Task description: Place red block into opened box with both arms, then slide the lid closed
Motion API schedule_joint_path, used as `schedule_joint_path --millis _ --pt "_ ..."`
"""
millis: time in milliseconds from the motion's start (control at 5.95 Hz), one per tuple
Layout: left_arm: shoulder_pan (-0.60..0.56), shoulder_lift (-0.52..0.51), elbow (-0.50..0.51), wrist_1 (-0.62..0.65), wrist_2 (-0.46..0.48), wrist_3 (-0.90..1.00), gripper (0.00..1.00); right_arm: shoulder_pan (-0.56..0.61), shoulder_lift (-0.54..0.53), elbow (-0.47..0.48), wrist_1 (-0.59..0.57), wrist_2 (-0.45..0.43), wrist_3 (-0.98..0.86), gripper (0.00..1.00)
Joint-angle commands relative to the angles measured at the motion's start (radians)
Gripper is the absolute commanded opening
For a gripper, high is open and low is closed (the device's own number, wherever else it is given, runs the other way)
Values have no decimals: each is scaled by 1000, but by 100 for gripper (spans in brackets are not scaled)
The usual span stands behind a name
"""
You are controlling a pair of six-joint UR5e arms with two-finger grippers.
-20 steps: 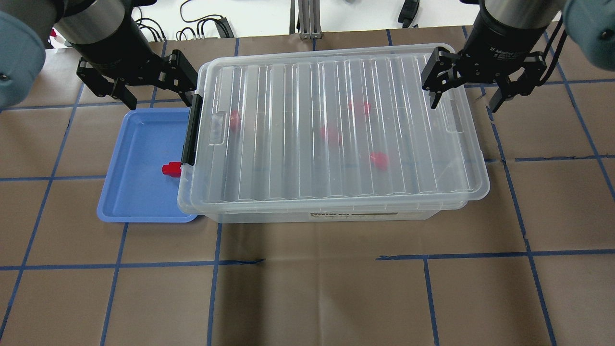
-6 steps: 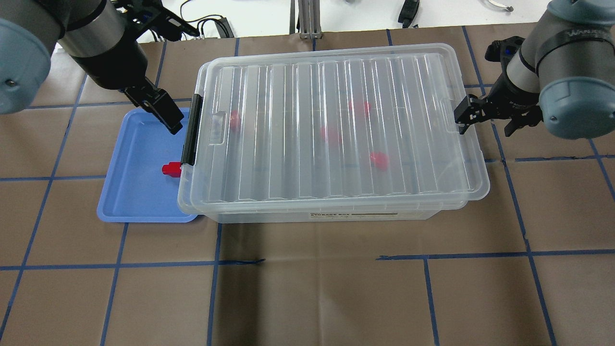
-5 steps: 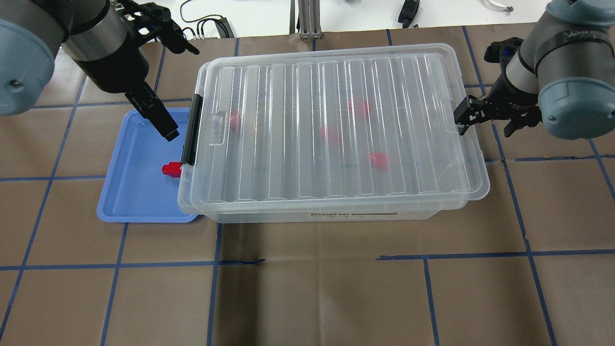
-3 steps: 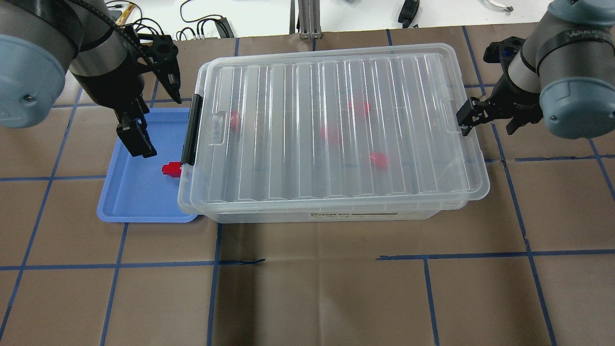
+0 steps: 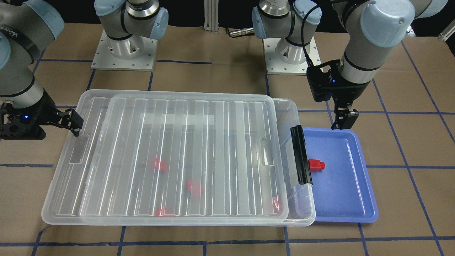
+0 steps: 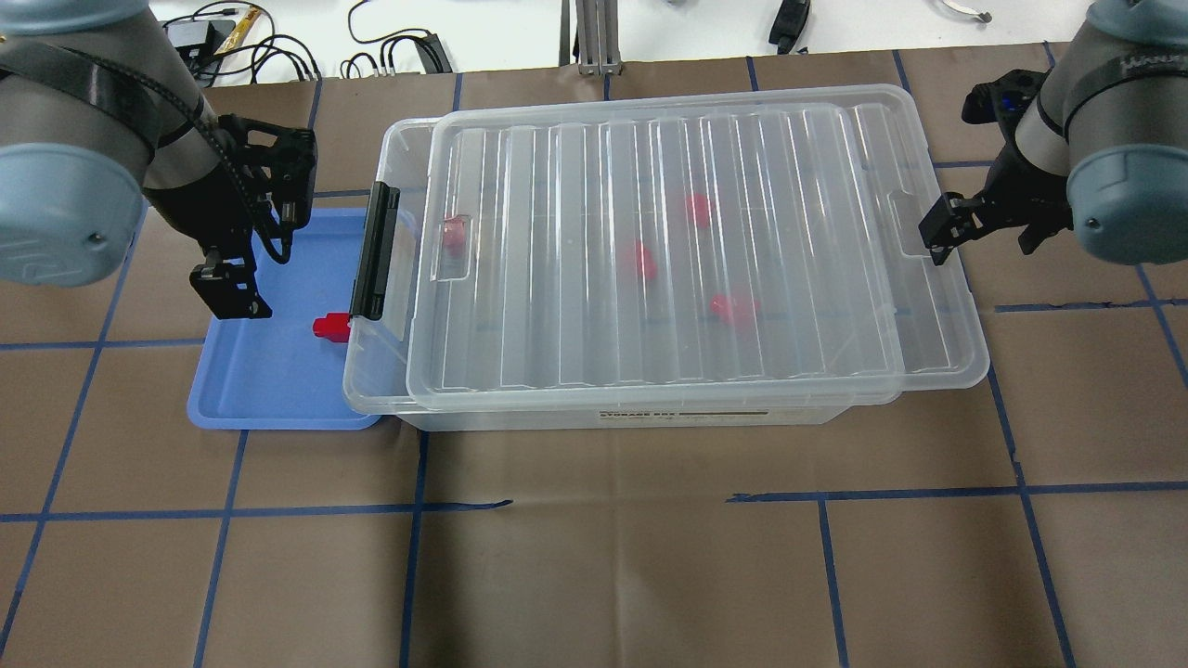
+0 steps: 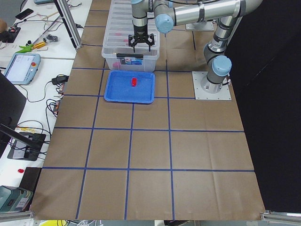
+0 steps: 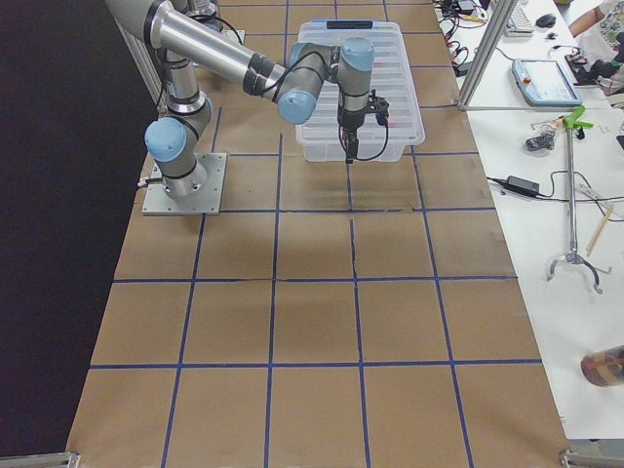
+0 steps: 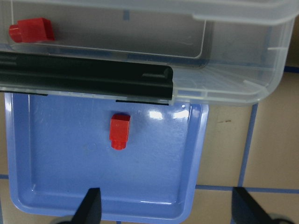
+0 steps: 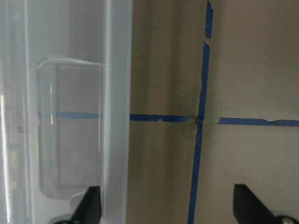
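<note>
One red block (image 6: 329, 326) (image 5: 316, 165) (image 9: 119, 130) lies on the blue tray, close to the black latch bar (image 6: 374, 250) of the clear box (image 6: 650, 416) (image 5: 292, 106). The ribbed lid (image 6: 575, 278) (image 5: 199, 124) rests on the box, shifted toward my right, so a narrow strip at the latch end is uncovered. Several more red blocks show blurred through the lid. My left gripper (image 6: 251, 269) (image 9: 168, 210) hangs open over the tray's far part, apart from the block. My right gripper (image 6: 984, 237) (image 10: 168, 210) is open, one finger against the lid's right end rim.
The blue tray (image 6: 269, 390) (image 5: 341, 206) is partly tucked under the box's latch end. Brown paper with a blue tape grid covers the table. Cables (image 6: 390, 51) lie along the far edge. The arm bases (image 5: 124, 49) stand behind the box.
The lid slid toward my right along with the right gripper, uncovering a strip at the latch end. My left gripper swung from beside the latch out over the tray and turned.
</note>
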Motion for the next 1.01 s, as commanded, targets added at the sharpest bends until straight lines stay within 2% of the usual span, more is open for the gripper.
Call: schedule_joint_path --millis 0,168,504,672,840 --pt "45 -8 -172 235 -48 64 97 -70 25 -2 -57 -3 -94 100" --pt "45 -53 -218 347 -80 64 97 -104 30 -2 -83 -7 -109 100" --pt "52 -181 -209 470 -83 62 97 -167 30 -5 -85 -55 -124 100" --pt "102 -214 -208 477 -149 62 97 -190 30 -9 -85 -73 -127 100" --pt "112 -231 -217 480 -169 62 97 -202 30 -11 -85 -73 -153 100"
